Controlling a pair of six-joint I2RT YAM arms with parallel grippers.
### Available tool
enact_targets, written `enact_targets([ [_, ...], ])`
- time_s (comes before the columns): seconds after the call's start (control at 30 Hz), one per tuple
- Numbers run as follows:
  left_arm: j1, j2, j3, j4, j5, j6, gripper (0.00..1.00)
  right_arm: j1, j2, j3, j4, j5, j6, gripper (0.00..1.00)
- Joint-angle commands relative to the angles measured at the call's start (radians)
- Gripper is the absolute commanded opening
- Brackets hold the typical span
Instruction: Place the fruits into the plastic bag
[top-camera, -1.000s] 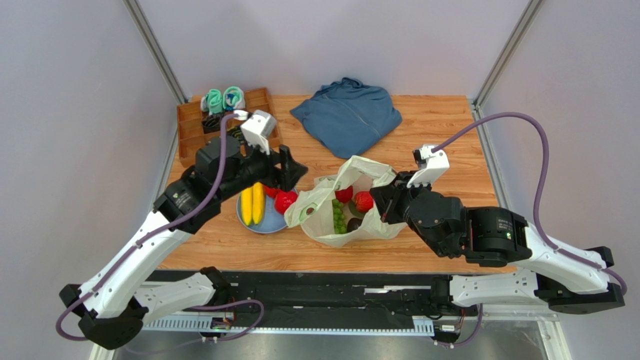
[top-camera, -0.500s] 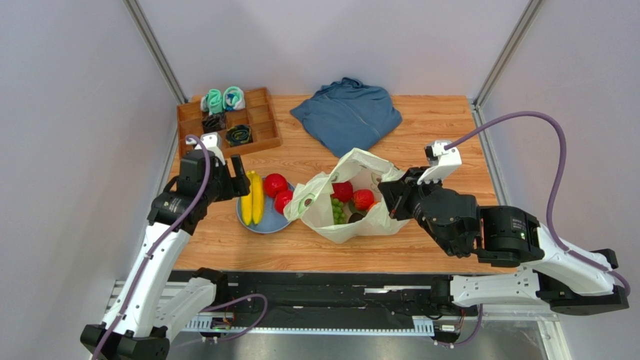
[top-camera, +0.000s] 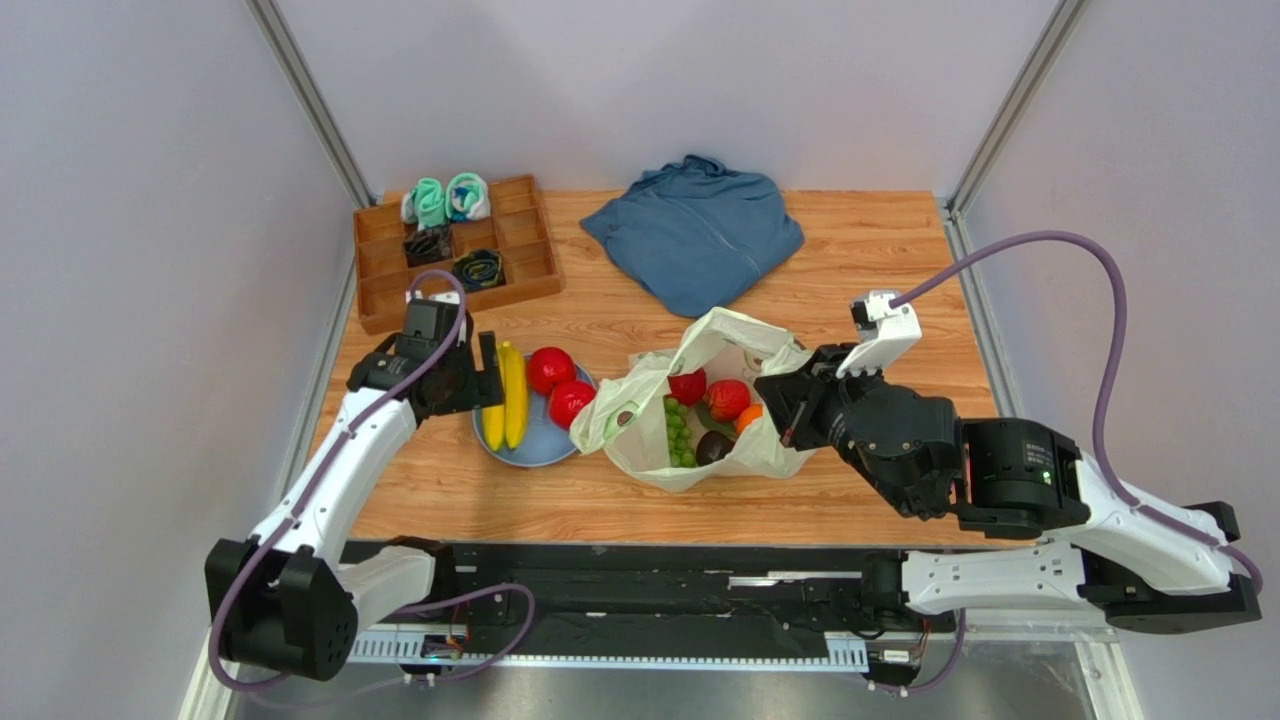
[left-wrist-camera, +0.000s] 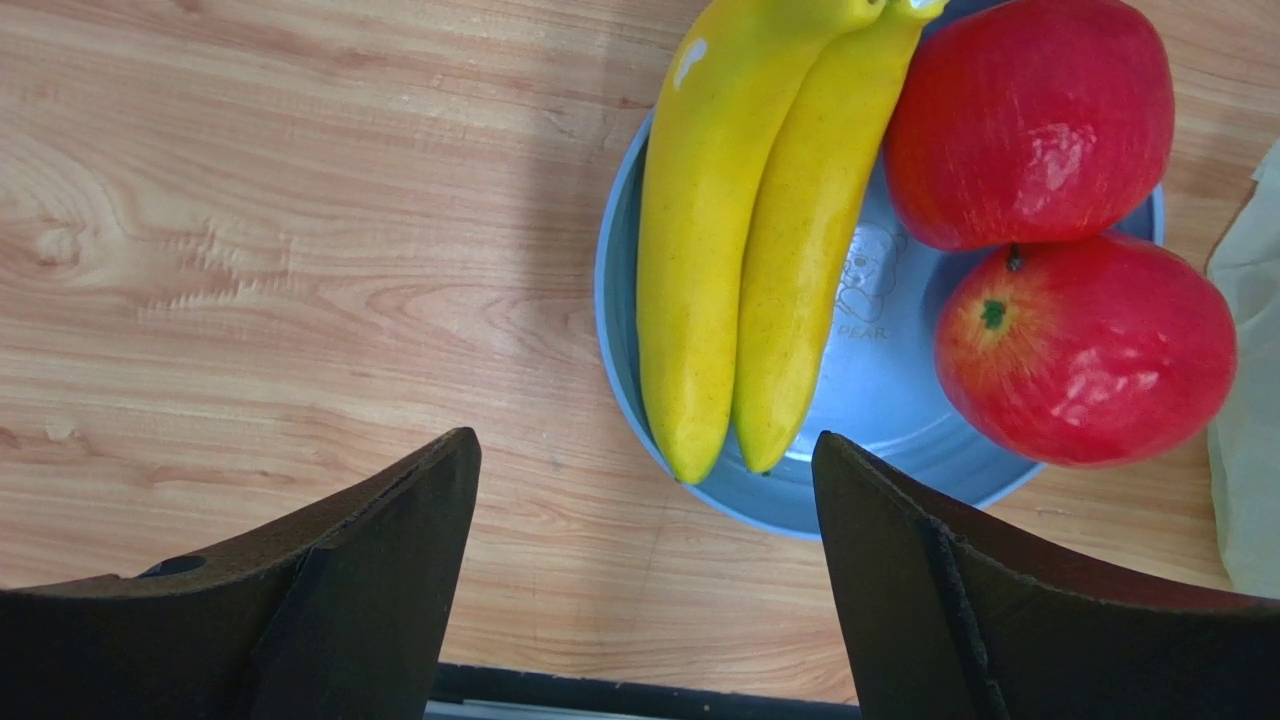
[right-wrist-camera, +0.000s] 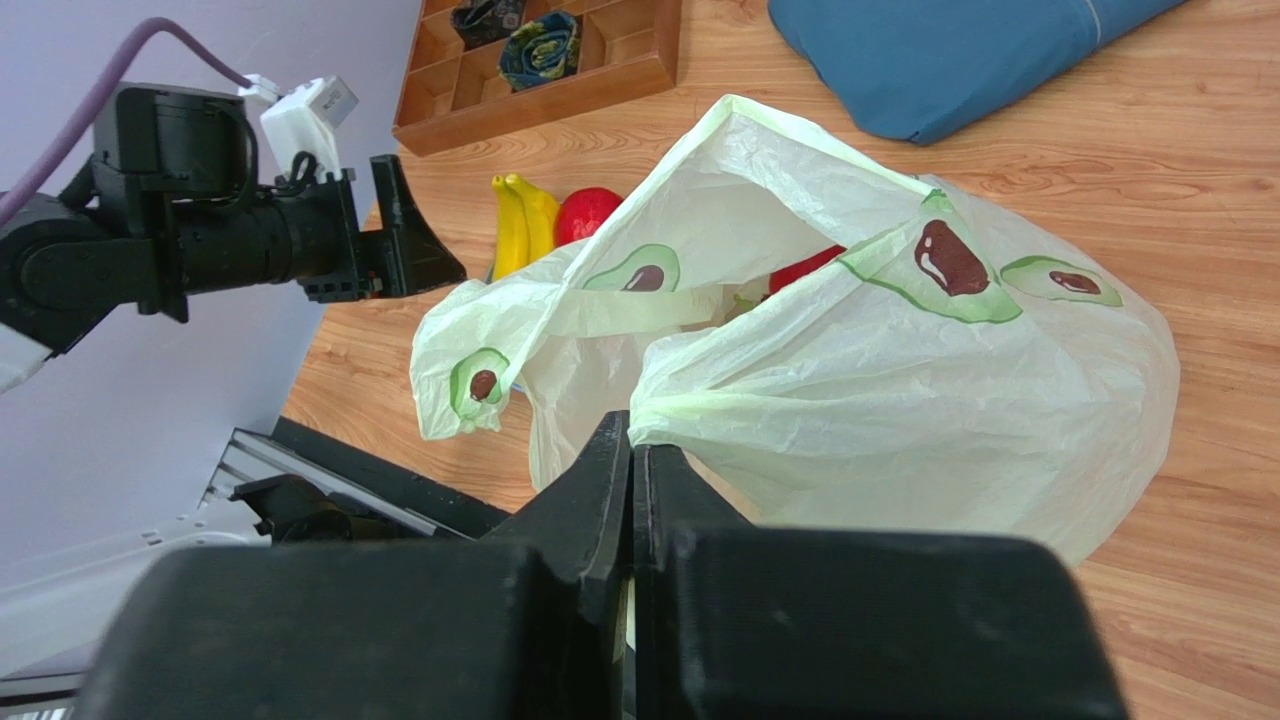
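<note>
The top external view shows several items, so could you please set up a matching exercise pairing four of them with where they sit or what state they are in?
Column one:
1. banana
2. green grapes
3. teal socks
4. right pincer

Column two:
A. in the wooden tray
B. shut on the rim of the plastic bag
C. on the blue plate
D. inside the plastic bag

Pairs: 1-C; 2-D; 3-A; 4-B
</note>
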Motion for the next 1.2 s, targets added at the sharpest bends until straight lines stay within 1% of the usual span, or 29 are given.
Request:
enact_targets([
  [0.0, 0.013, 0.058, -0.003, 0.085, 0.039, 0.022, 0.9, -0.004, -0.016, -0.003, 0.036, 0.01, 0.031, 0.0],
  [0.17, 0.013, 0.115, -0.01, 0.152, 0.131, 0.028, 0.89, -0.002, -0.004, -0.002, 0.036, 0.013, 0.026, 0.0],
  [0.23, 0.013, 0.135, -0.006, 0.166, 0.139, 0.025, 0.88, -0.004, 0.003, -0.002, 0.036, 0.016, 0.025, 0.0],
  [0.47, 0.013, 0.277, 0.049, 0.141, 0.137, 0.043, 0.84, -0.004, 0.019, 0.003, 0.036, 0.017, 0.023, 0.0],
  [0.87, 0.01, 0.331, 0.054, 0.163, 0.199, 0.033, 0.75, -0.004, 0.042, 0.015, 0.043, 0.02, 0.008, 0.0],
  [1.07, 0.001, 0.36, 0.06, 0.151, 0.187, 0.028, 0.75, -0.006, 0.042, 0.014, 0.046, 0.01, 0.01, 0.0],
  [1.17, -0.019, 0.368, 0.069, 0.137, 0.148, 0.03, 0.75, -0.004, 0.039, 0.012, 0.045, 0.006, 0.014, 0.0],
])
